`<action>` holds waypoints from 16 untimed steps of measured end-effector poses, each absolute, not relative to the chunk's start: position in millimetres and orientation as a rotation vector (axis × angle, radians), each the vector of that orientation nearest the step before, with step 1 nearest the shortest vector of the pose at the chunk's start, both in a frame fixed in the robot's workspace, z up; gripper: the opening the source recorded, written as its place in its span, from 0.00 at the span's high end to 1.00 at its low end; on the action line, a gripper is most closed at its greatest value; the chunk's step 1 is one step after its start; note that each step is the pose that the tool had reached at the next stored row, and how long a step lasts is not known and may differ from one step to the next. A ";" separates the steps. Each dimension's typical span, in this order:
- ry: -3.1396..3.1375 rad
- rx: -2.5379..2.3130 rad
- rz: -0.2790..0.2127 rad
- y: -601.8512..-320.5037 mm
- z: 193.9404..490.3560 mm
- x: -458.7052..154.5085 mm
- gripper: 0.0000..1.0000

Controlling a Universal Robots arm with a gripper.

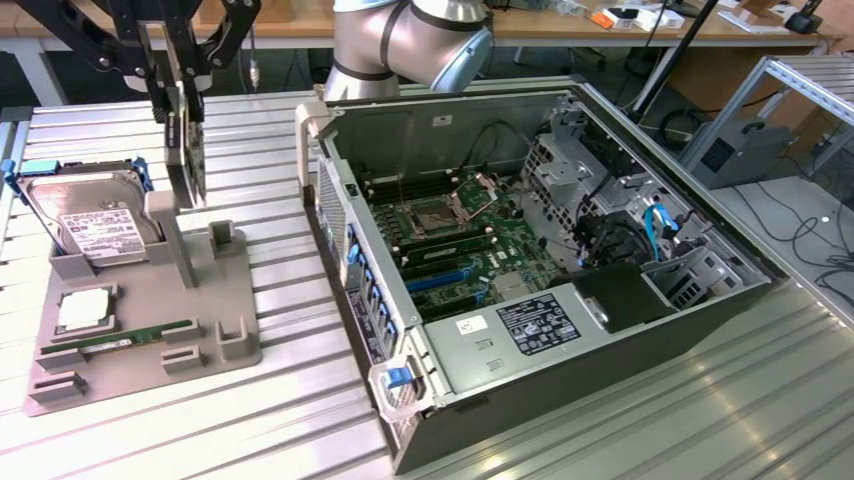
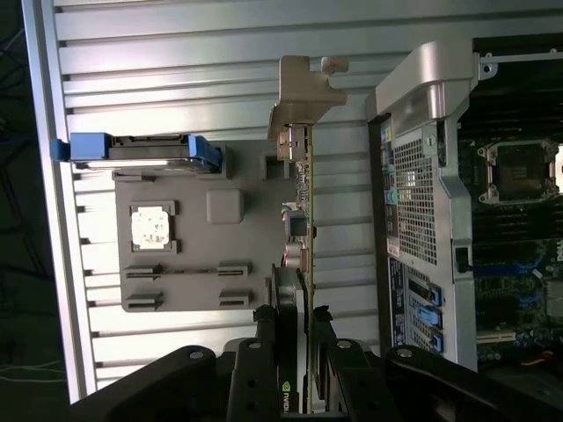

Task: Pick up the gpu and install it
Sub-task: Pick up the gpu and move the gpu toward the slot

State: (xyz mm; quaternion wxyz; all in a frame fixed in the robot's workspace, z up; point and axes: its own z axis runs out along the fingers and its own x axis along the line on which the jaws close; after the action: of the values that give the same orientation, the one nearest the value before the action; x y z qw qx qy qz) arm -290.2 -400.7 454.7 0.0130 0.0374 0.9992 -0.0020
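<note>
The gpu is pinched between the two fingers of the gripper and is held up on its edge, over the far end of the grey holder. Whether its low edge touches the holder cannot be told. In the exterior view the gpu is seen as a thin dark card that hangs down from the gripper. In the wrist view the gpu is seen along its thin edge, its silver end piece is shown at the far tip, and a finger is pressed on each side of it. Beside the gpu, a hard drive is stood up in the holder, and a square chip laid flat and a green memory stick stood on its long edge are nearer the front. An open computer case is set on the metal table, to the exterior view's right of the holder, and its green board is shown inside. The case's tall side wall is stood between the gpu and the board.
</note>
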 end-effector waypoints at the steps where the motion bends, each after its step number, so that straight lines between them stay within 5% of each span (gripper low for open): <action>1: 3.114 0.116 -0.006 -400.7 455.3 -290.2 0.73; 16: 3.113 0.116 -0.010 -400.7 455.6 -271.0 0.73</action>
State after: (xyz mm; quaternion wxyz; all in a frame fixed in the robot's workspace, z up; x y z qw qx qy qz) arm -271.0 -400.7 455.6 0.0130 0.0374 0.9992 -0.0032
